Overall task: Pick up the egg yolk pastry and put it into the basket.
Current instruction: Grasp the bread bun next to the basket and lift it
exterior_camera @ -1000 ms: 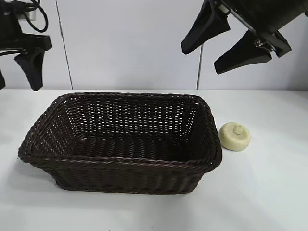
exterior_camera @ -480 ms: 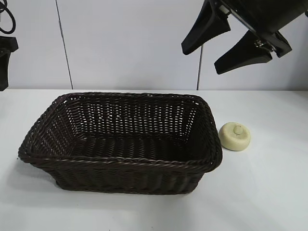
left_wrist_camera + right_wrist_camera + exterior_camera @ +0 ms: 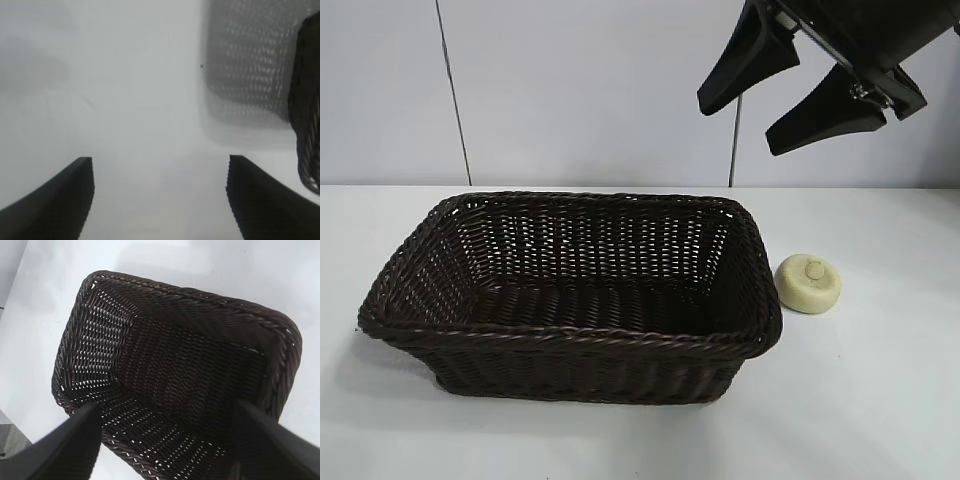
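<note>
Right end effector point(image 3: 788, 110) hangs open and empty above the basket point(image 3: 570, 345); beside it the egg yolk pastry point(image 3: 808, 283) sits on the table point(image 3: 880, 400). Left end effector point(image 3: 160, 200), seemingly over bare table, gapes empty too.

Bright, even light falls from above; the white table point(image 3: 880, 400) is nearly washed out. The basket point(image 3: 570, 345) casts a soft shadow at lower left in the exterior view. The left wrist view is hazy and out of focus, with a blurred latticed shadow at upper right.
</note>
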